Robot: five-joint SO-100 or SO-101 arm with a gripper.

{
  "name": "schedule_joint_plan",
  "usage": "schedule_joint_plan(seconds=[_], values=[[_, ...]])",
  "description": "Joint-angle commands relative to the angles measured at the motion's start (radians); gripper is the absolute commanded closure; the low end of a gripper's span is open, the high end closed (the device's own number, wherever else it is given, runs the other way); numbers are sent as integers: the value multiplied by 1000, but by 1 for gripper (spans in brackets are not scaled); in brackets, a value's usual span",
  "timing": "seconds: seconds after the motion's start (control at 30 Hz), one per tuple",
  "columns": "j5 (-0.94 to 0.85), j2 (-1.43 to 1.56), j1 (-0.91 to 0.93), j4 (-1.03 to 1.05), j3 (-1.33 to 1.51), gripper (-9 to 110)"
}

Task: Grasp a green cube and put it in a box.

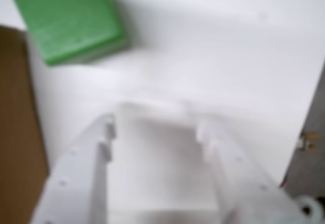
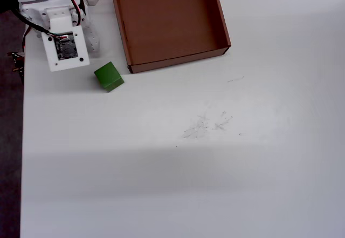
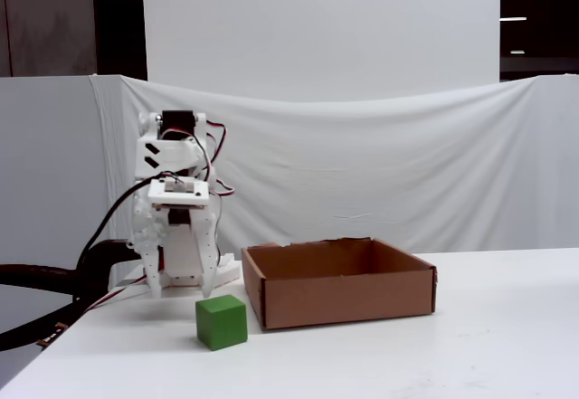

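On the table (image 2: 161, 168): green cube (image 2: 109, 76) free, outside the box (image 2: 221, 19).
Your pincer (image 1: 155, 127) hangs spread and empty; wrist view puts the cube at 11 o'clock of it.

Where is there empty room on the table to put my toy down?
Most of the white table below the box and green cube is bare. The top-left corner is crowded: arm, gripper, cube and box sit close together.

**Camera placement**

Wrist view: looking down closely past the gripper (image 1: 155, 132). Overhead view: looking straight down from farther up. Fixed view: facing level across the table (image 3: 380, 363). All sharing the green cube (image 2: 109, 76) and the box (image 2: 125, 38).
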Motion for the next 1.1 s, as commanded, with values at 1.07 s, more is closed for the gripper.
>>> schedule_joint_plan(seconds=[1.07], values=[[98,-160,-71,-28,-150,76]])
